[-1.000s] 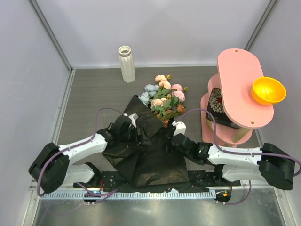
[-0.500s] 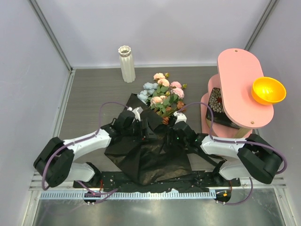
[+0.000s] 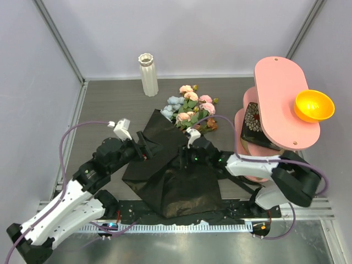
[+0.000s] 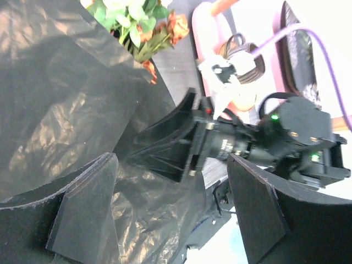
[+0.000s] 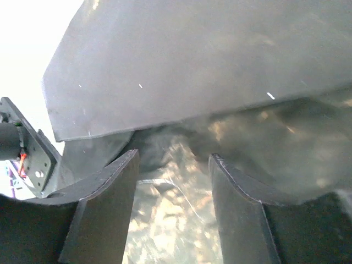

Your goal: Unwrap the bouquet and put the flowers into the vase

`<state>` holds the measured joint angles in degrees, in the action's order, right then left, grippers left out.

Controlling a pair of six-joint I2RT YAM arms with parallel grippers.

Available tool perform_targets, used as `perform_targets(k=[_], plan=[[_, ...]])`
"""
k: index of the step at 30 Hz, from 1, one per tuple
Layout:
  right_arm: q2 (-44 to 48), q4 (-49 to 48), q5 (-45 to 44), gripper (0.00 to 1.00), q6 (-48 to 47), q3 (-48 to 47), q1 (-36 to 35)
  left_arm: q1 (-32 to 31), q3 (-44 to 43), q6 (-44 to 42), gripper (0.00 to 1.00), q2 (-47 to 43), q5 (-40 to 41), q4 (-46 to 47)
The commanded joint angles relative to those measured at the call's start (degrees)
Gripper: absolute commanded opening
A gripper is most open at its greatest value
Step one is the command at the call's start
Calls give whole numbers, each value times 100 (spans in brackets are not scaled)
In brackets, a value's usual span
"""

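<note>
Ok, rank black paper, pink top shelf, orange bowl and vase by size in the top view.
1. black paper
2. pink top shelf
3. orange bowl and vase: too close, bowl sits nearer the camera.

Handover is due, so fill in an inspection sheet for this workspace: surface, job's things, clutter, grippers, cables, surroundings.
Surface: dark wood-grain table, no spills seen.
Job's things: black wrapping paper spread open; flowers lying at its far end, stems hidden; white vase upright at the far edge, apart from them.
Clutter: pink two-tier stand at right, orange bowl on its top tier.
Grippers: left gripper jaws wide open over the paper, holding nothing; right gripper jaws parted, low on the paper.
Cables: left purple cable loops wide over the table; right purple cable arcs close to the stand.
Surroundings: pale walls, metal corner posts.
</note>
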<state>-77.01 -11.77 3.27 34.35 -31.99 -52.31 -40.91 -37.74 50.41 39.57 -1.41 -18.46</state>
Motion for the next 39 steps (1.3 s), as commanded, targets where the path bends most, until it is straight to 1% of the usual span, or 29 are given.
perform_targets(k=[1, 3, 4, 6, 7, 8, 9, 10, 11, 12, 14, 15, 17, 20, 21, 22, 24, 25, 26, 27, 28, 29, 30, 31, 34, 35, 37, 38, 39], plan=[[-1066, -1080, 578, 62, -7, -999, -104, -14, -102, -41, 86, -494, 730, -605], [-1490, -1003, 605, 66, -226, -1509, -112, -23, -190, -14, 86, -520, 616, -799], [-1831, -820, 605, 66, -288, -2104, -112, -14, -208, -23, 86, -573, 563, -982], [-2115, -661, 666, 68, -385, -2687, -156, -23, -208, -23, 86, -669, 484, -1150], [-2325, -582, 666, 68, -402, -3186, -182, -23, -173, -5, 86, -862, 475, -1238], [-2440, -581, 745, 69, -411, -3408, -191, -23, -120, 12, 86, -985, 536, -1257], [-2563, -642, 833, 70, -359, -3811, -200, -14, -16, 39, 82, -1126, 580, -1274], [-2738, -625, 920, 70, -306, -4024, -191, -14, 46, 169, 80, -1284, 659, -1300], [-3010, -625, 1052, 70, -271, -4217, -191, -23, 117, 240, 78, -1642, 720, -1240], [-3143, -660, 1340, 70, -132, -4385, -191, -14, 291, 319, 76, -1828, 721, -1161], [-3467, -1063, 1711, 71, 88, -4693, -191, -14, 459, 486, 75, -2293, 756, -897], [-3557, -1125, 2086, 71, 133, -4790, -191, -14, 547, 531, 75, -2383, 800, -870], [-3636, -1003, 2353, 72, 107, -5062, -200, -14, 531, 592, 75, -2437, 844, -966], [-3199, -784, 2056, 75, 194, -4721, -78, -14, 399, 523, 75, -2279, 879, -1212], [-2875, -853, 2081, 76, 291, -4607, -8, -14, 355, 496, 76, -2139, 888, -1248], [-2698, -958, 2238, 76, 353, -4301, 63, -14, 346, 478, 76, -2077, 897, -1231], [-2303, -1081, 2170, 77, 397, -3983, 273, -14, 398, 339, 76, -1893, 705, -951], [-1987, -916, 2039, 77, 397, -3825, 361, -14, 425, 268, 77, -1552, 277, -558], [-1819, -793, 2003, 77, 345, -3780, 449, -14, 390, 145, 80, -1288, -23, -475], [-1669, -670, 1933, 77, 266, -3736, 563, -14, 155, -125, 89, -981, -200, -501], [-1346, -399, 1854, 77, 178, -3658, 625, -14, -39, -320, 92, -186, -341, -858], [-1203, -266, 1688, 77, 90, -3613, 661, -14, -250, -504, 93, 170, -499, -1105], [-1063, 5, 1608, 78, -50, -3534, 757, -31, -609, -932, 98, 574, -535, -1307], [-766, 156, 1529, 78, -77, -3499, 819, -40, -751, -1119, 99, 1109, -562, -1614], [-237, 403, 1309, 78, -86, -3148, 1143, -93, -1174, -1787, 99, 1858, -265, -1916], [174, 421, 1221, 78, -77, -3016, 1232, -128, -1296, -1955, 99, 1974, -46, -1916], [563, 561, 1107, 79, -130, -2577, 1407, -233, -1464, -2349, 97, 2368, 88, -1951], [947, 649, 1010, 79, -156, -2436, 1434, -286, -1682, -2465, 96, 2493, 314, -1995], [1117, 832, 974, 79, -209, -2157, 1435, -460, -1780, -2579, 96, 2651, 456, -2030]])
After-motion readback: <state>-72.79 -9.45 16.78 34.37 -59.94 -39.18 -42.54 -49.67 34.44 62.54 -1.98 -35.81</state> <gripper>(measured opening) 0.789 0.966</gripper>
